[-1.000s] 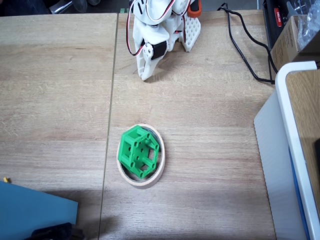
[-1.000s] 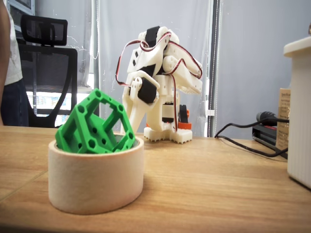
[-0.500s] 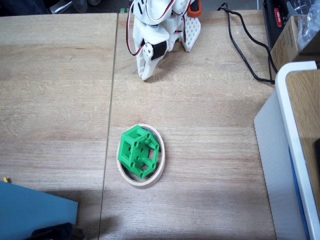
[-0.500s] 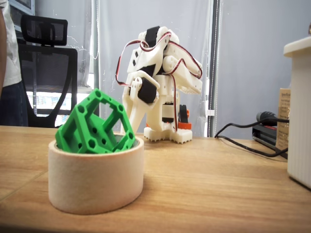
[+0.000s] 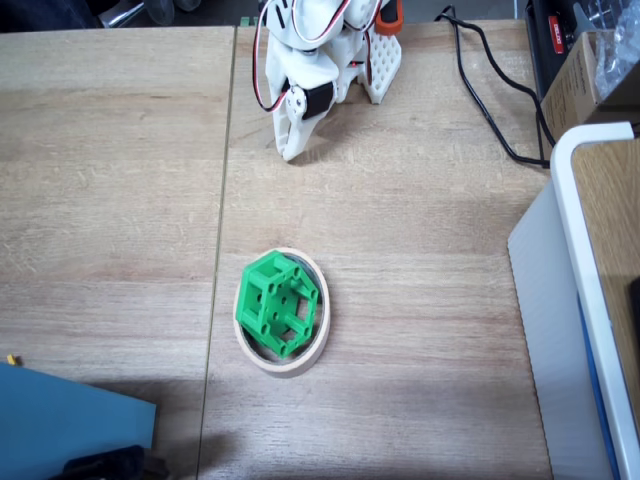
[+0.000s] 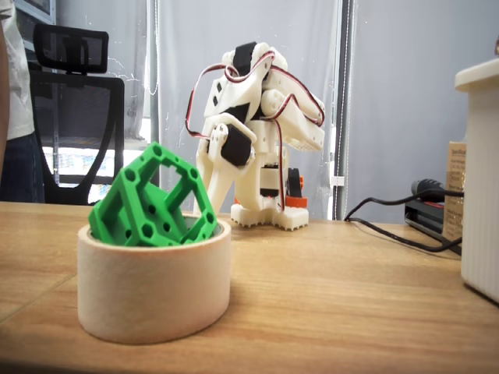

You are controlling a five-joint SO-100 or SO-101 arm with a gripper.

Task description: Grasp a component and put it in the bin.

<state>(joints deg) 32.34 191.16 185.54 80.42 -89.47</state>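
Observation:
The green hexagonal component [image 5: 279, 304] rests tilted inside the bin [image 5: 322, 325], a beige ring of masking tape on the wooden table. In the low fixed view the component [image 6: 153, 202] sticks up above the bin's wall [image 6: 154, 290], one edge leaning on the rim. The white arm is folded at the far end of the table. Its gripper [image 5: 288, 152] points down at the tabletop, well behind the bin, and looks shut with nothing between its fingers. The low fixed view shows the gripper [image 6: 210, 204] just past the component.
A large white-rimmed box [image 5: 575, 290] stands along the right side. A black cable [image 5: 490, 95] runs from the back right. A blue sheet [image 5: 70, 425] lies at the near left corner. A chair [image 6: 74, 109] and a person's sleeve [image 6: 14, 70] are beyond the table.

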